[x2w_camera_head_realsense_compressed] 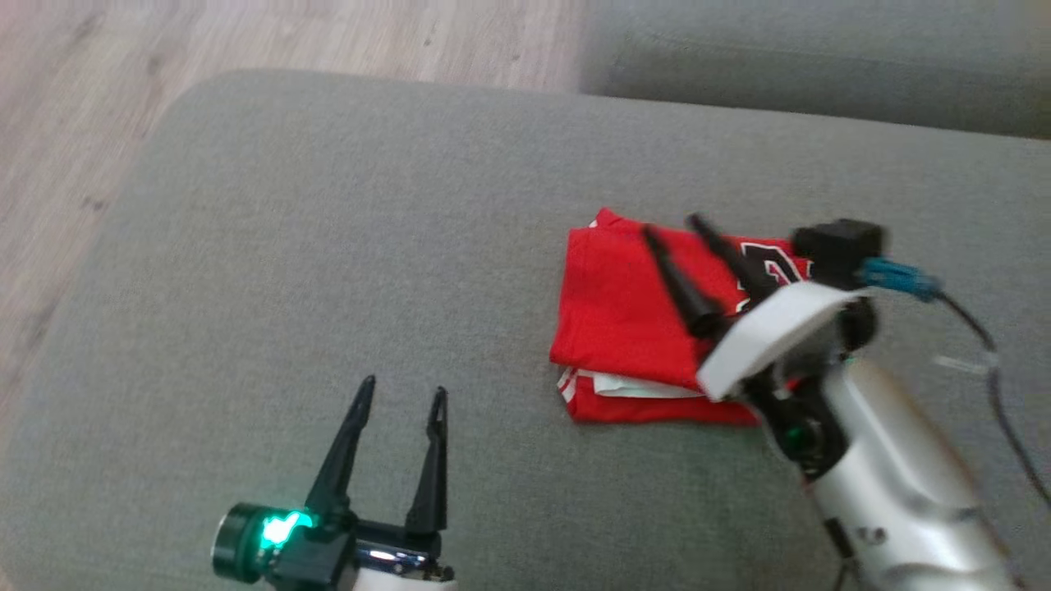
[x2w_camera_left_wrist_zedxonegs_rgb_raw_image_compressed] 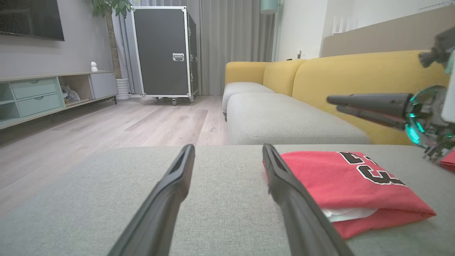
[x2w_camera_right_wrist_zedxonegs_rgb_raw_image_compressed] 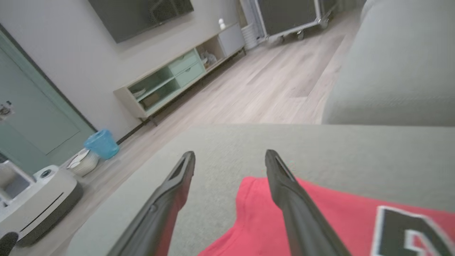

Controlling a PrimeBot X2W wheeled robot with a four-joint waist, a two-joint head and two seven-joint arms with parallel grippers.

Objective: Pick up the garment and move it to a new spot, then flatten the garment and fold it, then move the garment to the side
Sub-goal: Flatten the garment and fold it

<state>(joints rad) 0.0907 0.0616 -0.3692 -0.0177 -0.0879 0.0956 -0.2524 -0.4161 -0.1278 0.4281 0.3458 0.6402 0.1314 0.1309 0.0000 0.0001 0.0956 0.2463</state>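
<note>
Broadly, the grey seat cushion (x2w_camera_head_realsense_compressed: pixel 328 246) is used as the work surface. The garment (x2w_camera_head_realsense_compressed: pixel 624 320) is found on its right part, laid as a compact red rectangle of stacked layers. This suggests that the folding is done and that only the shift to the side is at issue. The right gripper (x2w_camera_head_realsense_compressed: pixel 672 226) is held over the garment with its fingers spread and nothing between them, a stance suited to a release or a fresh grasp. Contact with the cloth cannot be told. The left gripper (x2w_camera_head_realsense_compressed: pixel 404 387) is held well apart to the left, likewise spread and empty, presumably out of the way. A black number edged in white is seen on top, and a white layer at the near edge.
</note>
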